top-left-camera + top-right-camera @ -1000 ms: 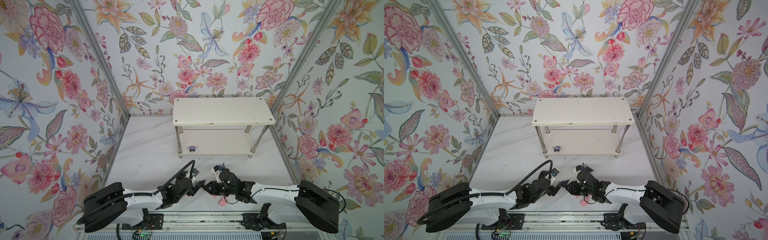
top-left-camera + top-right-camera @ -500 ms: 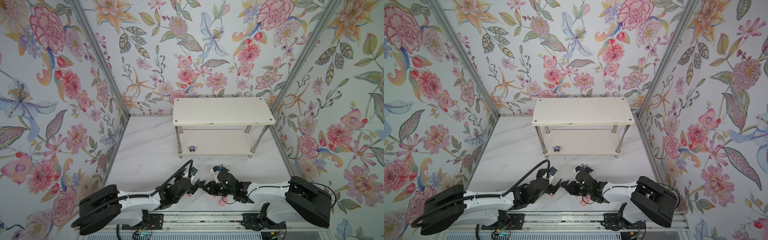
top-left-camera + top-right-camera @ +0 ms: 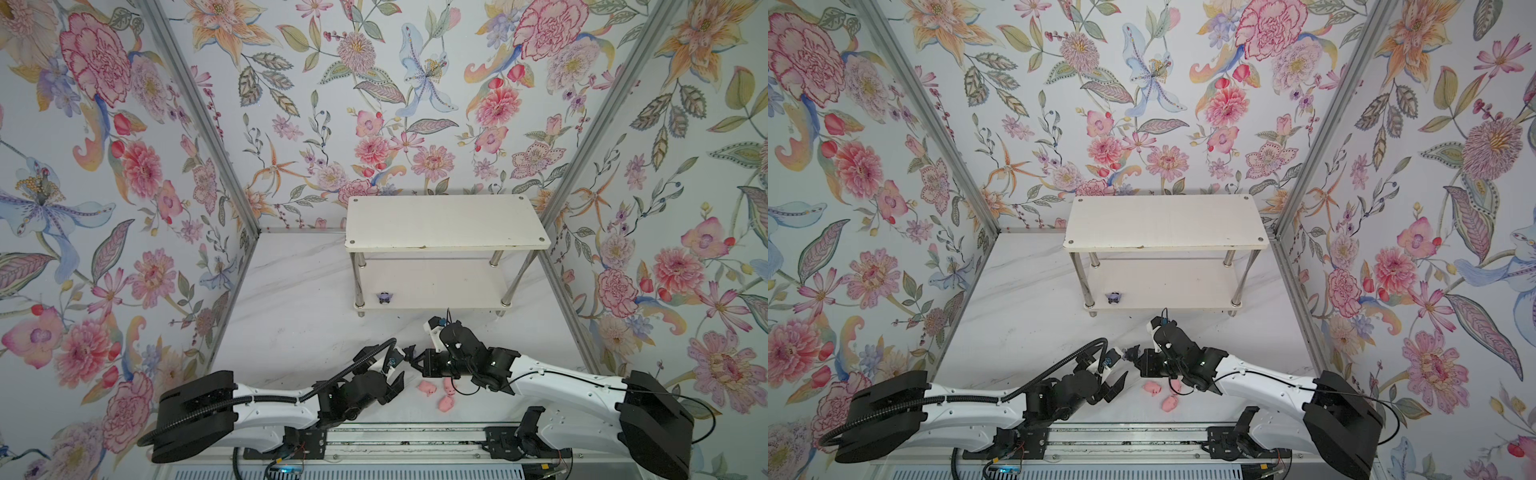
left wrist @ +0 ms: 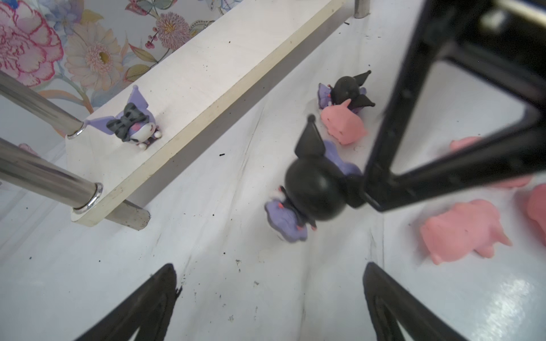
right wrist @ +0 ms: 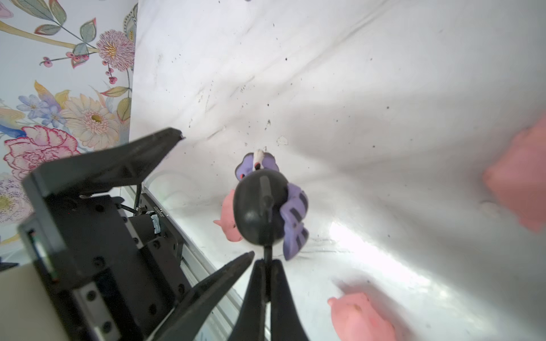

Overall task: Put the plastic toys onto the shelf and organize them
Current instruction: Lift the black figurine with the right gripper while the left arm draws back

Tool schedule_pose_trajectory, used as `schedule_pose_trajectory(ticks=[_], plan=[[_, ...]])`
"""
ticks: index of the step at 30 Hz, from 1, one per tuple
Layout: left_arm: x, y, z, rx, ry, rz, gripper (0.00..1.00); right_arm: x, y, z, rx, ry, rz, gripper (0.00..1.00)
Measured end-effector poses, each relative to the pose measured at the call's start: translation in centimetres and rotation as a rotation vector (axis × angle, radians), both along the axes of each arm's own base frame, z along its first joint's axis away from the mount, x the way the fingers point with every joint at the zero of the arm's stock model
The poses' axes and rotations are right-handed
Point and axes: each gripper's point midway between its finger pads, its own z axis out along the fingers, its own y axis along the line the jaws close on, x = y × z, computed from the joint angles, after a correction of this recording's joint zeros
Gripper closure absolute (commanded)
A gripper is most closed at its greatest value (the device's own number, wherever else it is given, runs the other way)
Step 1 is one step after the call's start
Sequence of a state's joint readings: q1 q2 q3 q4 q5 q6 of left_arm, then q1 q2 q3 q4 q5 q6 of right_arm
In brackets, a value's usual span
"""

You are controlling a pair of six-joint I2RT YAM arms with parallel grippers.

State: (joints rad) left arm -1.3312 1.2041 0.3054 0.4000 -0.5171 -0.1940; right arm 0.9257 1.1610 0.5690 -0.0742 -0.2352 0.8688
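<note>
My right gripper (image 5: 267, 261) is shut on the thin black ear of a purple-and-white figurine (image 5: 260, 206), which hangs just over the table; in the left wrist view this toy (image 4: 313, 192) is at the right finger's tip. My left gripper (image 4: 269, 274) stands open and empty beside it, and in a top view the two grippers (image 3: 399, 369) (image 3: 417, 360) nearly meet. Another figurine (image 3: 385, 297) stands on the lower board of the white shelf (image 3: 444, 222). A third (image 4: 345, 91) lies on the table against a pink pig (image 4: 342, 127). Three pigs (image 3: 427, 387) (image 3: 449, 386) (image 3: 445, 402) lie under the right arm.
Flowered walls (image 3: 124, 208) close in the marble table (image 3: 299, 316) on three sides. The shelf's chrome legs (image 4: 44, 180) stand close to the left gripper. A metal rail (image 3: 415, 440) runs along the table's near edge under both arms.
The right gripper has closed onto the figurine's ear. The left gripper has opened wider and drawn back a little from the right one.
</note>
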Motion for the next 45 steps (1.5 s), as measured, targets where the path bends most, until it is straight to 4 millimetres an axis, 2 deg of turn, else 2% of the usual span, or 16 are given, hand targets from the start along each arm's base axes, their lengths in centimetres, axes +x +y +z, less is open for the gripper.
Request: schedule_pose_trajectory(ticks=[2, 6, 10, 14, 21, 25, 28, 33, 38, 43, 45], plan=[[-1.0, -0.6, 0.4, 0.025, -0.048, -0.040, 0.01, -0.1, -0.8, 0.7, -0.001, 0.005, -0.003, 1.00], [-2.5, -1.6, 0.5, 0.104, -0.155, -0.106, 0.01, -1.2, -2.2, 0.3, -0.034, 0.057, 0.006, 1.00], [-2.8, -2.2, -0.1, 0.212, -0.245, -0.137, 0.01, -2.6, -3.1, 0.5, -0.049, 0.095, 0.024, 1.00], [-2.8, -2.9, 0.4, 0.254, -0.317, -0.153, 0.01, -3.9, -3.9, 1.0, -0.052, 0.113, 0.039, 1.00], [-3.2, -4.7, 2.6, 0.226, -0.400, -0.190, 0.01, -6.0, -4.2, 1.0, -0.069, 0.153, 0.072, 1.00], [-3.9, -5.9, 2.8, 0.235, -0.427, -0.227, 0.01, -6.6, -4.0, 0.4, -0.102, 0.159, 0.091, 1.00], [-4.2, -6.2, 2.3, 0.256, -0.438, -0.243, 0.08, -6.8, -3.7, 0.3, -0.121, 0.159, 0.104, 1.00], [-4.3, -6.3, 2.0, 0.265, -0.439, -0.256, 0.22, -6.5, -3.2, 1.4, -0.106, 0.133, 0.103, 1.00], [-4.5, -6.6, 1.9, 0.259, -0.436, -0.271, 0.23, -6.4, -3.2, 1.9, -0.091, 0.124, 0.094, 1.00], [-4.4, -6.8, 1.2, 0.283, -0.445, -0.278, 0.47, -7.0, -2.9, 1.9, -0.089, 0.133, 0.111, 1.00], [-4.5, -7.0, 1.1, 0.281, -0.451, -0.279, 0.50, -7.3, -2.8, 1.9, -0.090, 0.134, 0.118, 1.00]])
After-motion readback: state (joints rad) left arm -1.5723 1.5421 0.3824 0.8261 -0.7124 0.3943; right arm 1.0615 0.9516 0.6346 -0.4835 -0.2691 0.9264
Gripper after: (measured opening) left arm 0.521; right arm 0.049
